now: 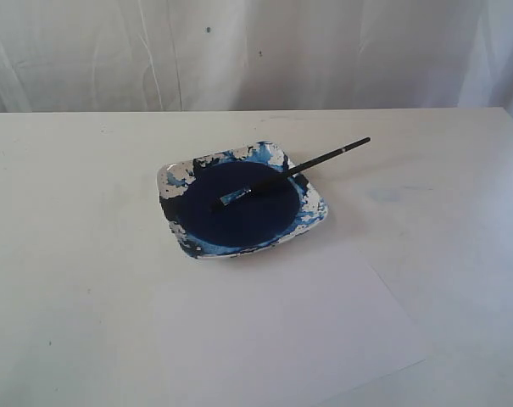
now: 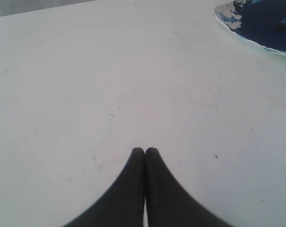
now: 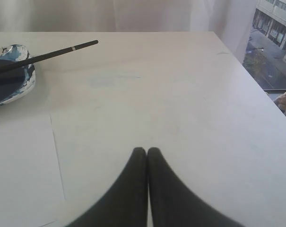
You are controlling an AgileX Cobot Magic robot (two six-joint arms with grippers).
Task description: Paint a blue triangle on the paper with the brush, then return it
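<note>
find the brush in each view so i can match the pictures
Exterior view: the brush lies slanted across the dish, tip in the paint, handle past the far right rim.
Left wrist view: the brush cannot be made out; only a corner of the dish shows.
Right wrist view: the brush slants over the rim of the dish.
Shared landmark: the dish.

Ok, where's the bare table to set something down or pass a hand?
Bare table lies left of the dish, out to the left edge, and right of it past the brush handle. A strip runs behind the dish to the far edge. Crowded: the dish itself and the paper just in front.
</note>
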